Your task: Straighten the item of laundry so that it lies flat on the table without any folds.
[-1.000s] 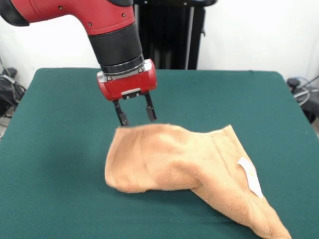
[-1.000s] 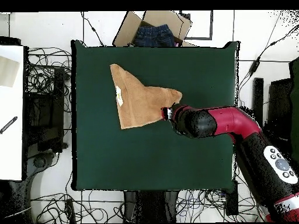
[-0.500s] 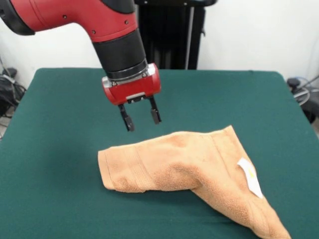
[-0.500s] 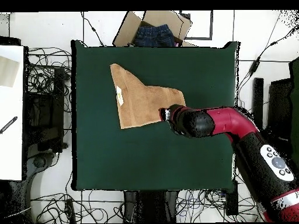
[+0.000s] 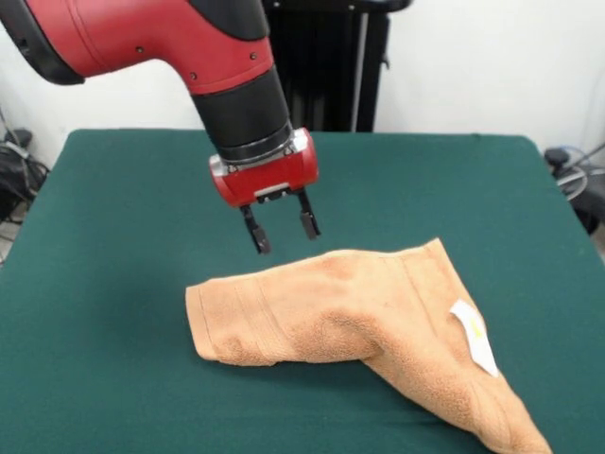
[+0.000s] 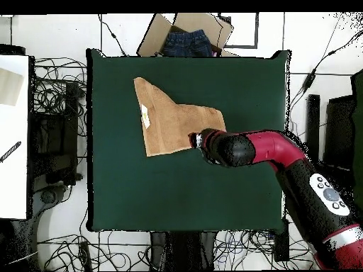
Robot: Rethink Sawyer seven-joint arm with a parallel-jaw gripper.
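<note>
Green table (image 5: 113, 189) bears folded towel (image 5: 359, 322).

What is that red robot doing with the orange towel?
The robot is trying to spread the peach towel flat on the green table. Right now its hand is open and empty, hanging in the air just above the towel's far edge, not touching it. The towel is not flat yet: it is folded over on itself, with a thick doubled edge at one end and a small white tag showing near the other.
</note>
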